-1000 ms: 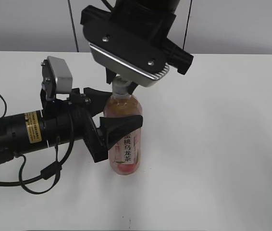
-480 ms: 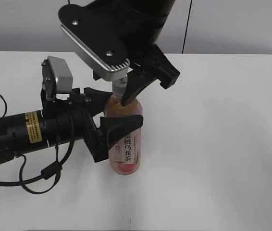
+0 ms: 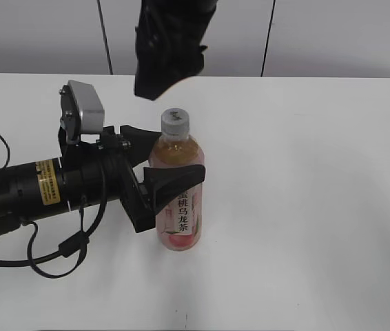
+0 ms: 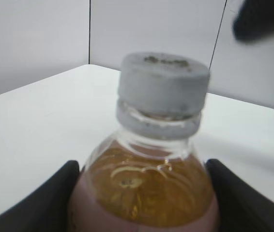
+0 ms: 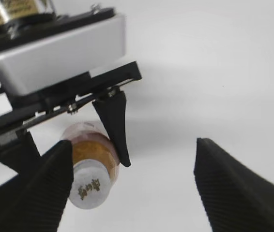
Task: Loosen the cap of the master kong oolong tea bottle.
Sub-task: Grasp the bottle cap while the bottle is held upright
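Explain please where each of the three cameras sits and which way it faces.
Exterior view: in front, looking down at a slant on the oolong tea bottle; shows the left gripper clamping it and the right arm above.
Left wrist view: on the left wrist, level with the bottle shoulder, facing the cap; own jaws at both lower corners.
Right wrist view: above, looking down past the open right gripper.
All three share bottle and cap.

The left arm is black and cylindrical with a yellow label, loose black cables, a silver-grey wrist camera and black wedge-shaped jaws.
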